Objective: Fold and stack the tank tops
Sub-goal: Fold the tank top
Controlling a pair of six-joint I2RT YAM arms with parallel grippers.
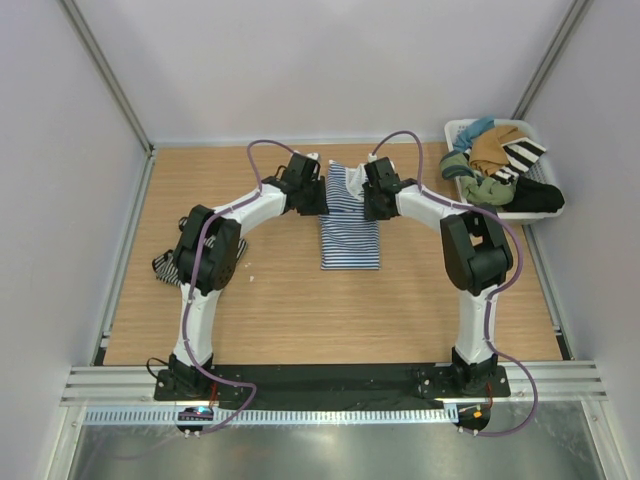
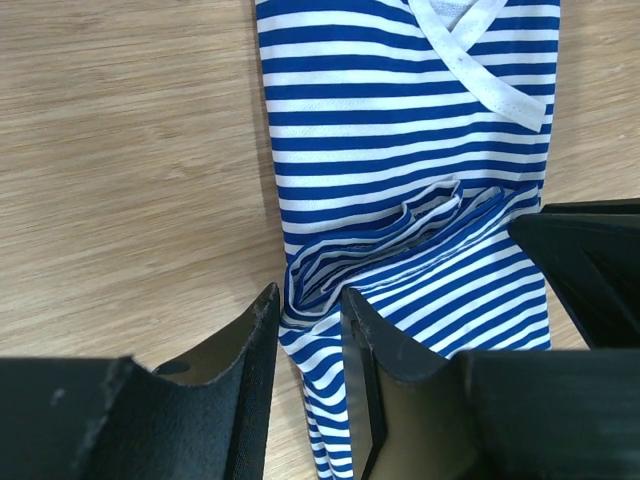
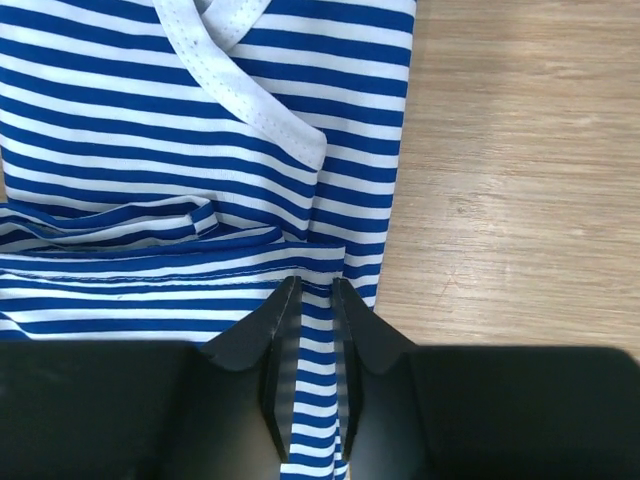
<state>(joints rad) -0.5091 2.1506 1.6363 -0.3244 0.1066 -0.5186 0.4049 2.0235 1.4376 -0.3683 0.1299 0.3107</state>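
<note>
The blue-and-white tank top lies lengthwise in the middle of the table, its white-trimmed neckline toward the far side. Both grippers are halfway along it. My left gripper is closing on a raised bunch of the left edge of the cloth between its jaws. My right gripper is closing on a narrow strip of the cloth's right edge, beside a folded-over hem. The fine black-and-white tank top lies at the left, partly hidden under my left arm.
A white basket at the back right holds tan, green, teal and black clothes and a bold striped cloth. The right gripper's black body shows at the right of the left wrist view. Bare wood surrounds the top.
</note>
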